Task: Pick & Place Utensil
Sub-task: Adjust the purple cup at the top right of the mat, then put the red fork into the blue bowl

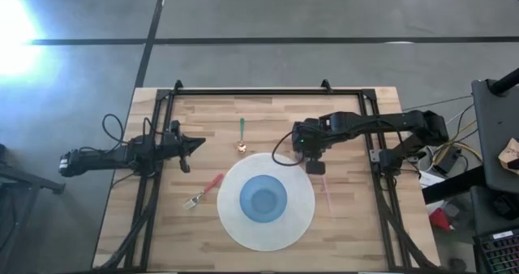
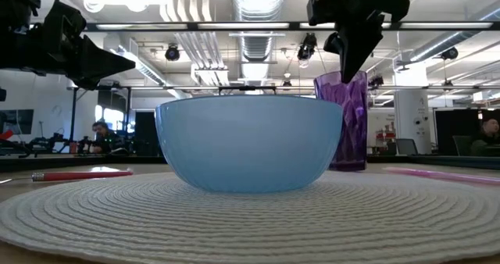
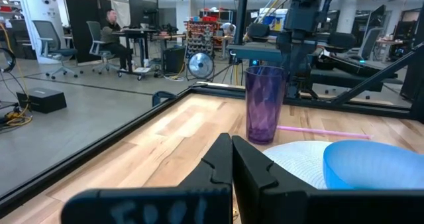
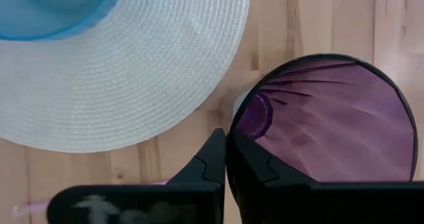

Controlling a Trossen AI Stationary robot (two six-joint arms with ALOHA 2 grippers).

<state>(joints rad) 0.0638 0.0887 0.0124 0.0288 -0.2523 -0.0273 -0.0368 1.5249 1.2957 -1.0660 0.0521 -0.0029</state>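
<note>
Woven white placemat (image 2: 234,217) fills the near ground of my low view, with the blue bowl (image 2: 248,143) sitting at its centre. From above, I see the utensils spread around that mat: a fork with a red handle (image 1: 203,192) lies just off its left edge, a thin pink utensil (image 1: 328,194) lies just off its right edge, and a green-handled spoon (image 1: 241,134) rests farther back, its bowl end near the mat's far rim. The purple cup (image 1: 315,167) stands at the mat's far right edge.

My right gripper (image 4: 227,159) hangs directly over that cup, fingers closed on its rim. My left gripper (image 1: 197,143) waits at the left side of the table, pressed together and empty, pointing toward the middle.

I judge the task's thing to be one of these utensils, none yet lifted. The fork looks light and stiff, and its plastic handle is likely smooth and low against the wood, so I would spread the fingers, come down across the handle's middle and pinch it there, well clear of the tines. The pink one looks thinner and may be harder to get under; the spoon's slim green handle offers a similar mid-handle hold.
</note>
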